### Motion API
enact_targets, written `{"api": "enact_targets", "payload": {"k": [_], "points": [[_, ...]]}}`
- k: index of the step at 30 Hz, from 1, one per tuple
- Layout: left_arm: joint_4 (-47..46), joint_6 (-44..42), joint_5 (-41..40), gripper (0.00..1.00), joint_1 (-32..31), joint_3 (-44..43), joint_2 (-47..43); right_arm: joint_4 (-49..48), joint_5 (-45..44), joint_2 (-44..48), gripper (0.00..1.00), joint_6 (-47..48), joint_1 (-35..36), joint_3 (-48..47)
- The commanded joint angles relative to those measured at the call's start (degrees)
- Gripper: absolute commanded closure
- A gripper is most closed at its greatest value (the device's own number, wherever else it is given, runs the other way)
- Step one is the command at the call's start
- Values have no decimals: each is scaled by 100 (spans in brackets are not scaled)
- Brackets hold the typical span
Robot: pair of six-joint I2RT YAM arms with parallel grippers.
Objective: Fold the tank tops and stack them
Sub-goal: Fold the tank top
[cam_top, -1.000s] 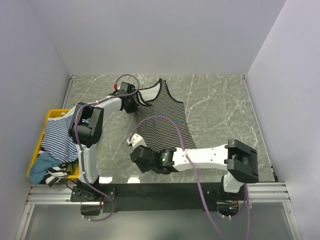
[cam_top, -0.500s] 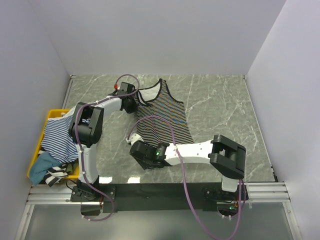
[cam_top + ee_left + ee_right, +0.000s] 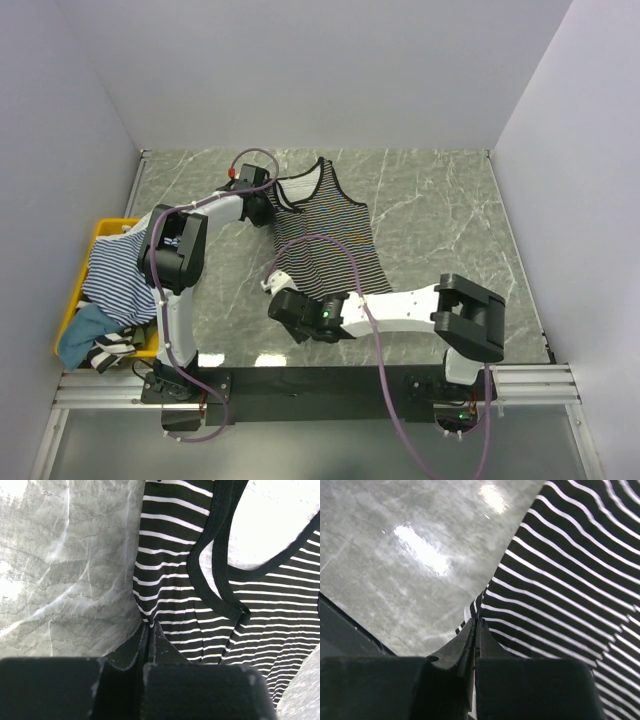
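A black-and-white striped tank top (image 3: 328, 232) with black trim lies spread on the marble table, neckline toward the far wall. My left gripper (image 3: 264, 208) is shut on its left side edge below the armhole; in the left wrist view the fingertips (image 3: 156, 630) pinch the striped fabric (image 3: 170, 580). My right gripper (image 3: 279, 282) is shut on the near-left hem corner, and the right wrist view shows the striped corner (image 3: 479, 600) caught between the closed fingertips (image 3: 484, 630). More striped tank tops (image 3: 112, 268), blue and white, are piled in the bin at the left.
A yellow bin (image 3: 104, 229) sits at the table's left edge with the piled tops and a teal cloth (image 3: 82, 332). White walls close in the table on three sides. Purple cables loop over both arms. Bare marble (image 3: 440, 210) lies right of the garment.
My right gripper was open beside the hem corner and has now shut on it, with the arm shifting slightly right. The left gripper has held its grip without moving.
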State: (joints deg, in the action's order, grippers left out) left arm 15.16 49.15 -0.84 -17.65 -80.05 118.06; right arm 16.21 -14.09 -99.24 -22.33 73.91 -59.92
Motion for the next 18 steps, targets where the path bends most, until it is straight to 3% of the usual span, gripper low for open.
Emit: {"api": "enact_targets", "payload": {"k": [1,7,18], "points": [[92,-124,40,100,42,-151,200,75,-505,563,100,-219,264,208],[207,-204,40,99,139,-335,279,233,-1139,1108,100,-447,677,472],[277,-309,163,99,341,-380,314,778,-2080,871,100,-1229,1617,534]]}}
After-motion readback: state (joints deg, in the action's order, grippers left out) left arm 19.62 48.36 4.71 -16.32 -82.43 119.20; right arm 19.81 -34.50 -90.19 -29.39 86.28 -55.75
